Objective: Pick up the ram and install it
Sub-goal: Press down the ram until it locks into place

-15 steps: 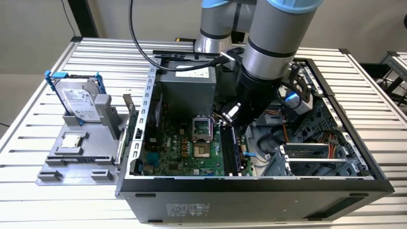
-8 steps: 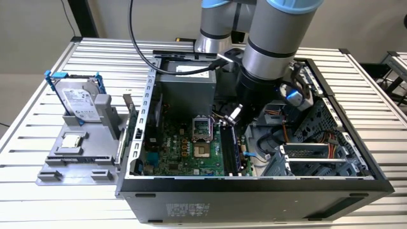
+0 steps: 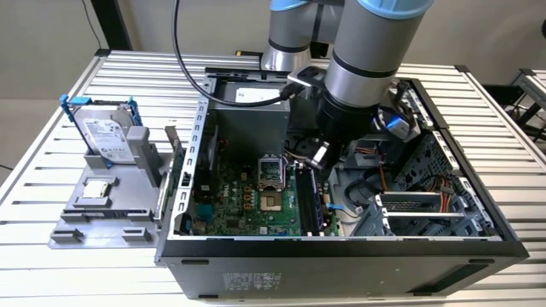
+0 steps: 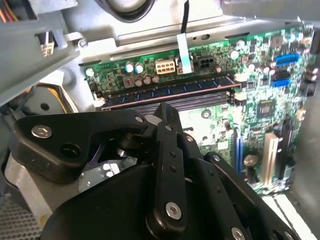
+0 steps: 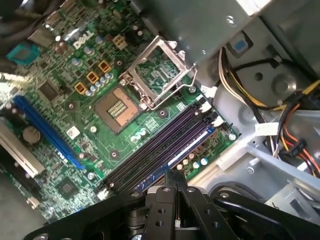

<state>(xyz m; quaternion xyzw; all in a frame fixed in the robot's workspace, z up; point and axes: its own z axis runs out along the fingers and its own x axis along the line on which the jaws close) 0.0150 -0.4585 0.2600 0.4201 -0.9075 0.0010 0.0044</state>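
Observation:
The ram [image 4: 170, 92] is a long thin stick with dark chips. It stands in the motherboard slot nearest the board's edge, also seen in the first wrist view as the ram [image 5: 186, 154], beside the dark free slots [image 5: 155, 145]. My gripper [image 5: 176, 176] is shut with nothing between its fingers. Its tips are around the middle of the stick; I cannot tell whether they touch the ram's upper edge. In the exterior view the gripper [image 3: 318, 158] reaches down into the open computer case [image 3: 341, 246], over the slots [image 3: 309, 195].
The open processor socket [image 5: 118, 107] lies next to the slots. Orange and yellow cables [image 5: 295, 135] run along the case wall. Outside the case, at the exterior view's left, a grey tray [image 3: 89, 224] carries a blue-handled hard drive [image 3: 107, 135] and a small square chip [image 3: 96, 188].

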